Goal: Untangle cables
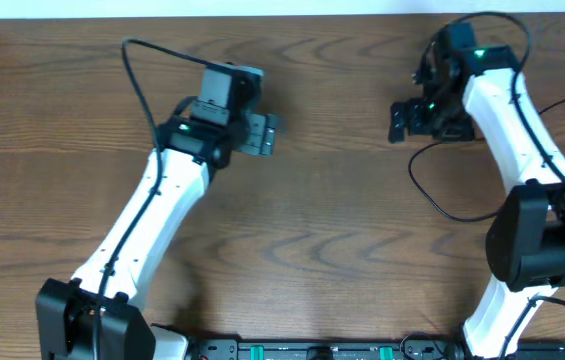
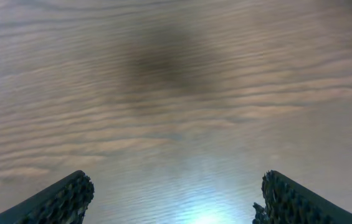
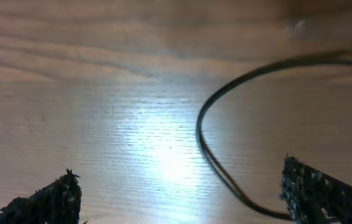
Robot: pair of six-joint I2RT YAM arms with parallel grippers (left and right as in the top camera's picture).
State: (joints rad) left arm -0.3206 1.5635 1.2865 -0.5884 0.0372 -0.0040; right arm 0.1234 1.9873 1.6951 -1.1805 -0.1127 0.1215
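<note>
The tangle of thin black and white cords does not show in any view. My left gripper is open and empty over bare wood at the back middle-left; the left wrist view shows only table between its fingers. My right gripper is open and empty at the back right. In the right wrist view a black wire curves across the table just inside the right finger, untouched. Overhead, this black wire loops on the table beside the right arm and runs towards that arm.
The wooden table fills the view. The left arm's own black wire arcs above the table at the back left. A black rail with connectors lies along the front edge between the arm bases.
</note>
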